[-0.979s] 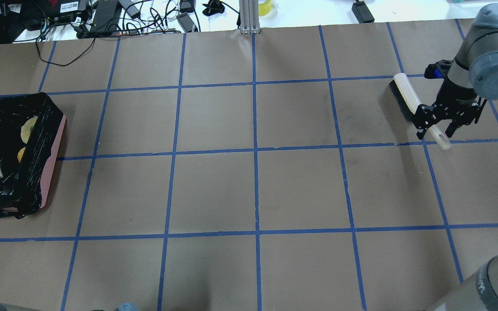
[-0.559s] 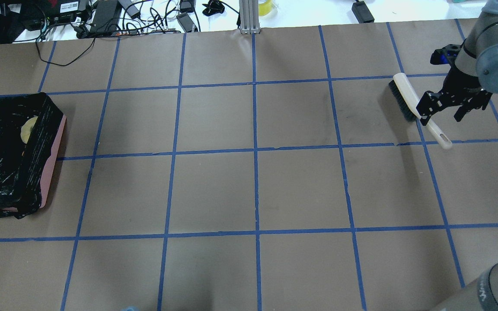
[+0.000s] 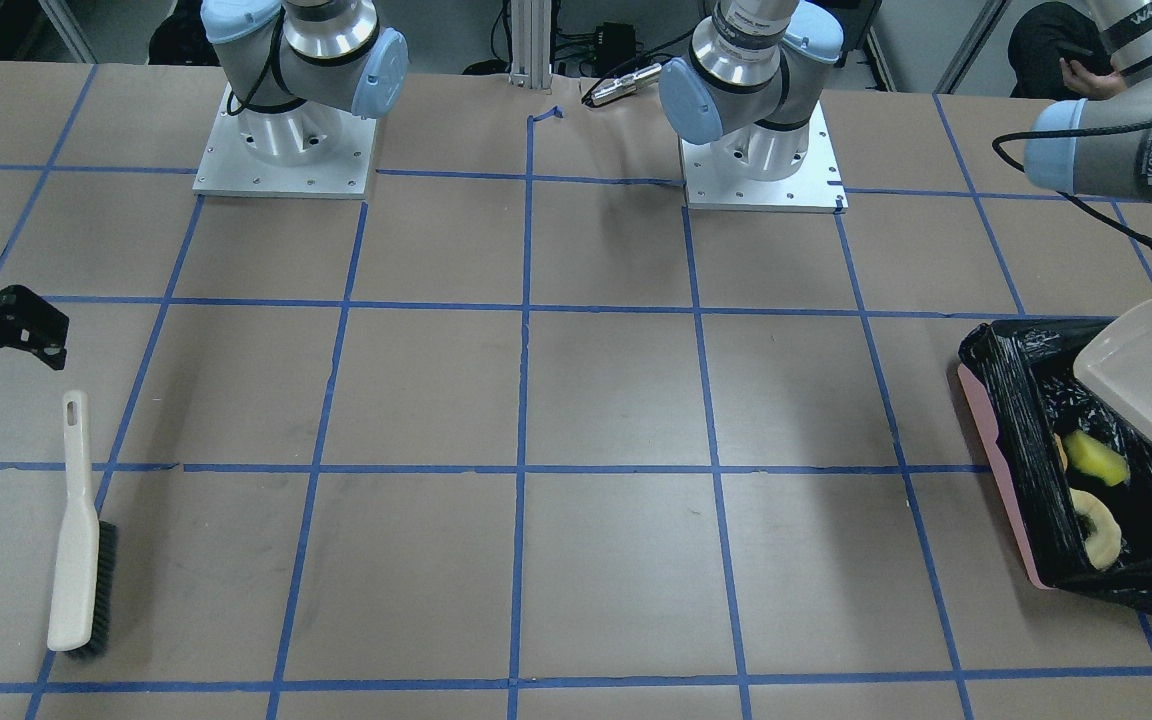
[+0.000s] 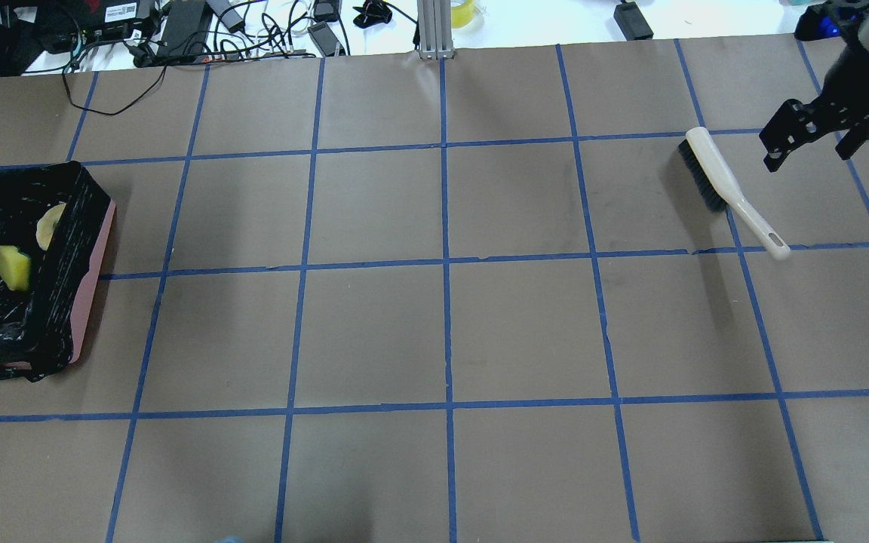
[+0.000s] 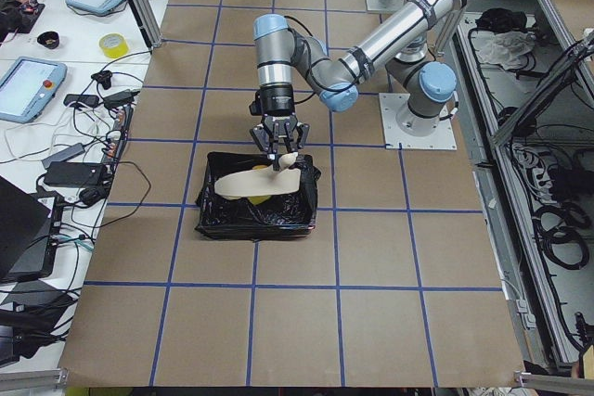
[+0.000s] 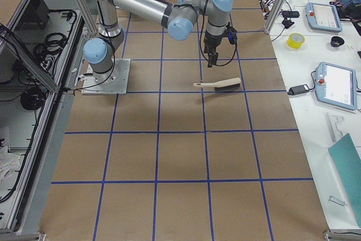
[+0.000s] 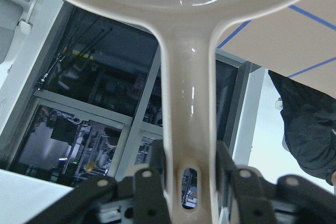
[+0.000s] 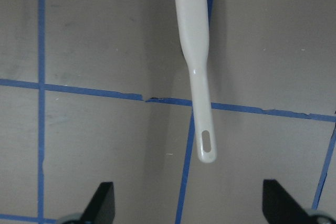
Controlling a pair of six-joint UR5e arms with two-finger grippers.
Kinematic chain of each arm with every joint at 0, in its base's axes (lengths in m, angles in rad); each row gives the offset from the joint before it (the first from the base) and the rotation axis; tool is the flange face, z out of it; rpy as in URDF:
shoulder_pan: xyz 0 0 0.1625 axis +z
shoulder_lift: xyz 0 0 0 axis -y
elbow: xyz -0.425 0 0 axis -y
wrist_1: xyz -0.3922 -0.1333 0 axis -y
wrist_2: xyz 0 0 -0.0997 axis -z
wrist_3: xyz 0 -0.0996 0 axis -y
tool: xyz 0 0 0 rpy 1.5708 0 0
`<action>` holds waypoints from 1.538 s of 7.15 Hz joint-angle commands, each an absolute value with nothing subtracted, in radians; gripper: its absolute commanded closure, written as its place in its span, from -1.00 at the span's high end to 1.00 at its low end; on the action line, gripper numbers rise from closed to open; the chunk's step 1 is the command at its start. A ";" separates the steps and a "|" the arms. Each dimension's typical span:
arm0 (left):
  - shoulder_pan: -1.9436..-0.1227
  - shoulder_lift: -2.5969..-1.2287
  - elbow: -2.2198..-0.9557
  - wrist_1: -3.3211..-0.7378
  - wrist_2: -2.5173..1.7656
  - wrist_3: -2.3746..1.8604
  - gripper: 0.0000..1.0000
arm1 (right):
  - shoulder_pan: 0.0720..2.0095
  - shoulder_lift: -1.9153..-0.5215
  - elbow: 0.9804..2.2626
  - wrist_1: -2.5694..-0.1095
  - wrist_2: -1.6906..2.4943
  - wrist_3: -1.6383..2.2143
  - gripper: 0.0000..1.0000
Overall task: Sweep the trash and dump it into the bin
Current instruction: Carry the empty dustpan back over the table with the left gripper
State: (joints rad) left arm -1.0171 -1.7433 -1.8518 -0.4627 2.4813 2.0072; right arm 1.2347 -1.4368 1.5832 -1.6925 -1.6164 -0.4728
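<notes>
Overhead exterior, bin (image 4: 91, 249): sponge (image 4: 13, 268), croissant piece (image 4: 48, 226) inside.
Left gripper (image 7: 189, 174): clamps dustpan (image 7: 186, 103) handle.
Right gripper (image 8: 190, 203): spread, empty, above brush (image 8: 191, 24).

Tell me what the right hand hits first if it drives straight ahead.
Likely bare table, just beside the brush handle's tip; the right hand is open, pointing down. Depth unclear.

The left arm (image 3: 751, 70) and right arm (image 3: 306, 40) are silver tubes with pale-blue joint caps, on screwed square metal plates (image 3: 286, 165). A black cable (image 3: 1086, 205) follows the left; the right hand (image 4: 808, 157) is black.
</notes>
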 commanded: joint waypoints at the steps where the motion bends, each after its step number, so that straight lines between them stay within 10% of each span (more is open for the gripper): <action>1: -1.014 -1.737 -1.849 -0.433 2.467 2.083 -1.00 | 1.369 -1.534 1.563 -1.622 -1.606 -0.413 1.00; 5: -0.890 -1.727 -1.554 -0.956 2.041 2.249 -1.00 | 1.600 -1.595 1.477 -1.488 -1.583 -0.071 1.00; 11: -1.109 -1.831 -1.552 -1.279 1.371 2.009 -1.00 | 1.600 -1.626 1.497 -1.503 -1.562 -0.064 1.00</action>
